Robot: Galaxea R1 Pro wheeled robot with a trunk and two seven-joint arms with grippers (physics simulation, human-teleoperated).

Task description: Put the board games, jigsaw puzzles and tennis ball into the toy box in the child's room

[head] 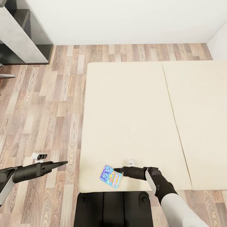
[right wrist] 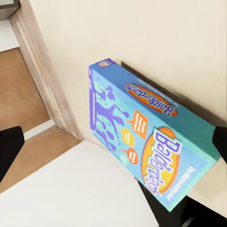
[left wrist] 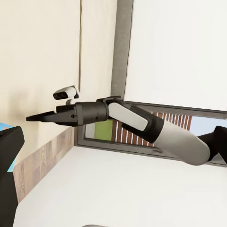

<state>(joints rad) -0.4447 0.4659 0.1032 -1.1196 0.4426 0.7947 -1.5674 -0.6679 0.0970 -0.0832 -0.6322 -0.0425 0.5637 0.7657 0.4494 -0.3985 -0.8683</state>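
One blue Balderdash board game point(head: 111, 176) is seen lying on the cream bed point(head: 132, 119), near its front left corner. The right gripper point(head: 118, 171) is open at the box's right edge. The left gripper point(head: 63, 163) is held over the floor point(head: 41, 119), fingers apart.

Two black grippers, left gripper point(head: 64, 163) and right gripper point(head: 116, 170), each on dark cylindrical wrists; white forearm shells behind (small white camera pods above), and a glossy black base point(head: 113, 208) below.
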